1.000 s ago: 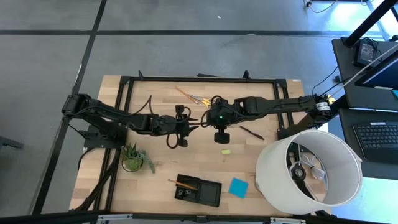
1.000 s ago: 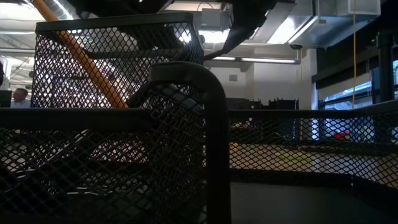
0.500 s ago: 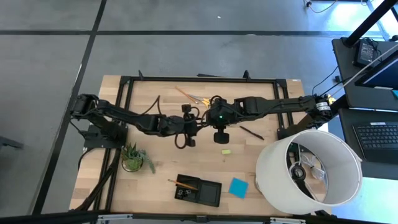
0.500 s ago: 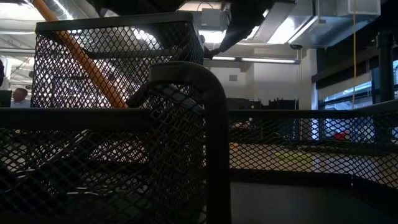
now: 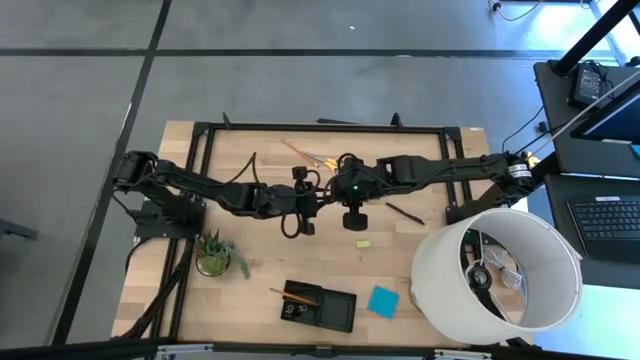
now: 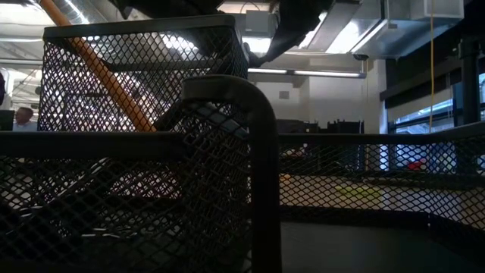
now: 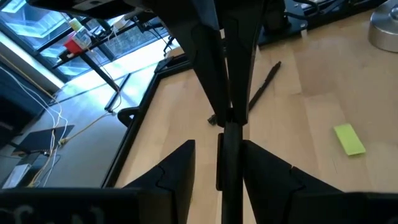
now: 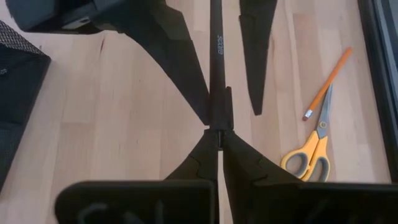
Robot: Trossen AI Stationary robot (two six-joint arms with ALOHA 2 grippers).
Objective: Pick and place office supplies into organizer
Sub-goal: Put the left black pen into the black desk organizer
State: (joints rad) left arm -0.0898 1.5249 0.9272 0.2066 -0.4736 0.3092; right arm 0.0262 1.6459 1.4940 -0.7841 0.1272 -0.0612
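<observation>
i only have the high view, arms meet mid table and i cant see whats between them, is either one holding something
observer: Yes. The right wrist view shows the right gripper with its jaws shut on a thin black pen.
operator: and the left, does it grip the pen too
observer: Not that I can see. In the left wrist view the left gripper has its jaws open, one on either side of the pen.

We are stretching both arms to meet mid-tabletop, right claw pinching closed, left claw spreading its fingers facing it.
</observation>
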